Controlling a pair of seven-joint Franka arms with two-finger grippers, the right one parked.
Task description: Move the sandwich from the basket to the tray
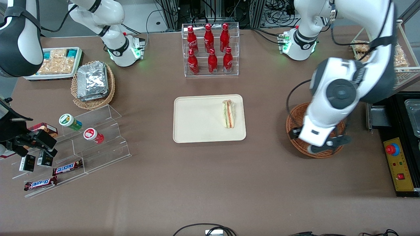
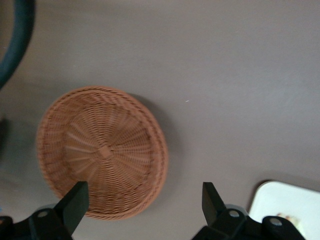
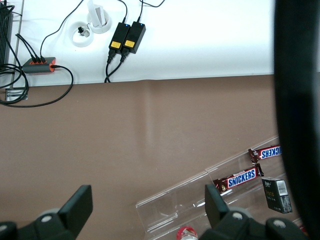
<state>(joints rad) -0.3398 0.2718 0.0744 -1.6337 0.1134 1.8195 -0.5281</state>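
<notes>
Sandwich on the tray, gripper above the basket with nothing in it.

In the front view, the sandwich [image 1: 228,114] rests on the tray [image 1: 197,131] at mid-table, close to the rim on the working arm's side. Farther toward the working arm's end of the table sits the basket [image 1: 295,119], with the gripper [image 1: 323,144] hanging over its nearer edge. The wrist view shows the basket [image 2: 102,157] with no contents, the fingers [image 2: 75,202] spread wide apart holding nothing, and a corner of the tray [image 2: 290,202].
</notes>
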